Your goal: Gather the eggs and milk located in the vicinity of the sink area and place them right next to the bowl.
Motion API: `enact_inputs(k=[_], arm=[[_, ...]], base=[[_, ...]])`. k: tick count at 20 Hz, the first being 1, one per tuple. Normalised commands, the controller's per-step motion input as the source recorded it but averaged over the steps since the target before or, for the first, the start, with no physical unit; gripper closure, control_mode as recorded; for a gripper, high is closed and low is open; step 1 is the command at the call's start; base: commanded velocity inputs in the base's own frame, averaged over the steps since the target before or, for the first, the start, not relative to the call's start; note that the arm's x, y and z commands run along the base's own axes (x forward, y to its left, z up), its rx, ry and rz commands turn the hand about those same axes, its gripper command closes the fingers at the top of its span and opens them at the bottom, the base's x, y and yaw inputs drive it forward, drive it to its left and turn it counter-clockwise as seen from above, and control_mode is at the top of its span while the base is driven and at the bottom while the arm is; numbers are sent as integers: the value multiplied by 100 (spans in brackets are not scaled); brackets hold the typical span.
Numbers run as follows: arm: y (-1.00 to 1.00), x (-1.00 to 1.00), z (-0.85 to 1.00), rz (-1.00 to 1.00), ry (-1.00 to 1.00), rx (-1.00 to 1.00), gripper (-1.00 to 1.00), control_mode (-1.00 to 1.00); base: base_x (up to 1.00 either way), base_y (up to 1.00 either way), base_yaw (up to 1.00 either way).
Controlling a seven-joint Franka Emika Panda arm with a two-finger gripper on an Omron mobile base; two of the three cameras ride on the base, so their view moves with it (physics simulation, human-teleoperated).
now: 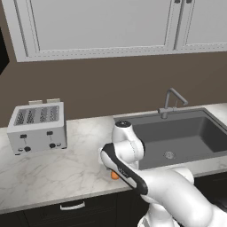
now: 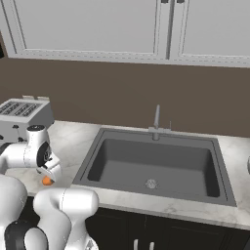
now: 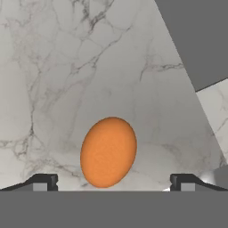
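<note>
One egg [image 3: 108,152] lies on the marble surface [image 3: 67,67] left of the sink [image 1: 181,135], between wide-spread jaws; judged light, smooth, fragile, best gripped gently across its narrow middle.

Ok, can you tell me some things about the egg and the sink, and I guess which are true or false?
1. The egg lies on the marble counter. True.
2. The gripper is shut on the egg. False: the jaws stand wide open, the egg between them.
3. The sink is full of dishes. False: it shows just a drain.
4. A toaster stands on the counter. True.
5. The egg is inside the sink. False: it lies on the counter beside it.
</note>
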Motion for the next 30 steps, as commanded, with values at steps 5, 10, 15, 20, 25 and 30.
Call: enact_inputs(k=[5,10,15,20,25,30], arm=[[0,11,-4,-1,0,0,-100,-100],[0,-14,-19,-2,1,0,-100,-100],[0,-14,-24,-2,0,0,-100,-100],[0,6,-18,-3,0,0,-100,-100],[0,11,-15,-5,0,0,-100,-100],[1,0,-1,-1,0,0,-100,-100]], base=[[0,0,0],[0,0,0],[0,0,0],[0,0,0],[0,0,0],[0,0,0]])
